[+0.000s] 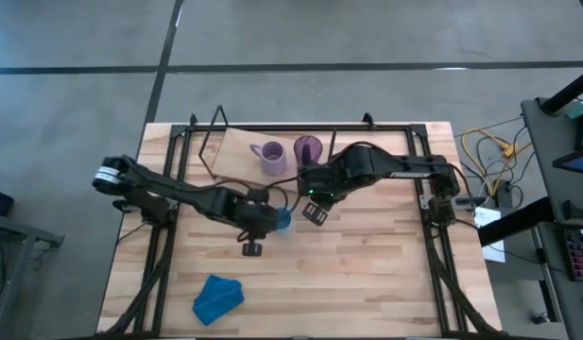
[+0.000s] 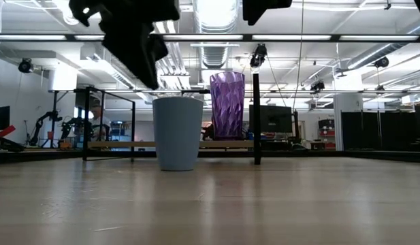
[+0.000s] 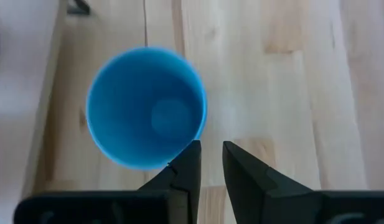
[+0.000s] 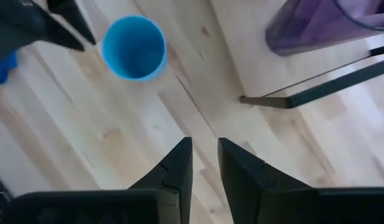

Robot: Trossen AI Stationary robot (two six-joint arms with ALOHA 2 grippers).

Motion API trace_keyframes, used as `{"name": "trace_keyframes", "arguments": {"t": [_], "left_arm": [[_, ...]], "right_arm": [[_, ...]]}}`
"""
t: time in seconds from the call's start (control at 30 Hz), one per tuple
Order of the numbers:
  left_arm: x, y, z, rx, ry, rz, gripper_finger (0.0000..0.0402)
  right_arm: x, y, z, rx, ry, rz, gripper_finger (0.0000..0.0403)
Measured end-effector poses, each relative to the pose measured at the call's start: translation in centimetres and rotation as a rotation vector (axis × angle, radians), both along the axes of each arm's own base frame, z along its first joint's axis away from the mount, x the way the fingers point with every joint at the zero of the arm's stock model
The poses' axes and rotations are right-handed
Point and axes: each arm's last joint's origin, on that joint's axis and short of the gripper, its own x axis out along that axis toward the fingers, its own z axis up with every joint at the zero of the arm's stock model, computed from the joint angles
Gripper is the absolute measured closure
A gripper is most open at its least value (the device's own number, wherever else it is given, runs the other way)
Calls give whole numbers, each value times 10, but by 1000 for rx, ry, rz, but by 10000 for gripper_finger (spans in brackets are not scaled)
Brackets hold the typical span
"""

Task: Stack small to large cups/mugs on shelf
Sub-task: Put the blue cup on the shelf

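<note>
Blue cup (image 3: 146,117) sits just beside the left claw (image 3: 207,163), its fingers nearly together, gripping nothing

Near half of the table (image 1: 367,283) is open apart from the blue cloth (image 1: 217,297) at 7 o'clock, while the shelf (image 1: 236,151) at 12 is crowded by the lavender mug (image 1: 270,158), the purple tumbler (image 1: 308,150) and its black frame (image 1: 198,140), with the right arm (image 1: 385,170) across from 3.

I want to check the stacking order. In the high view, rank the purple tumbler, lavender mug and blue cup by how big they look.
1-2. Lavender mug and purple tumbler: similar, too close to rank.
3. Blue cup: smallest, partly hidden by the left gripper.
</note>
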Motion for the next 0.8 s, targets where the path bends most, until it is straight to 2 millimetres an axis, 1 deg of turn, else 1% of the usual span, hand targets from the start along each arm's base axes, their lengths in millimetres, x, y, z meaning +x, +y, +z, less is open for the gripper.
{"name": "trace_keyframes", "arguments": {"t": [0.1,0.2,0.43,0.67,0.8], "left_arm": [[5,-1,10,16,-39,-21,349],[7,1,13,35,-69,-28,350],[7,1,13,17,-62,-30,350],[6,3,9,14,-50,-27,350],[5,3,6,15,-42,-28,350]], "right_arm": [[-5,-2,1,-35,2,6,332],[-8,-4,3,-47,0,-1,332],[-15,-6,10,-98,-24,-16,332],[-16,-10,12,-210,-34,-44,332],[-16,-12,12,-242,-36,-55,332]]}}
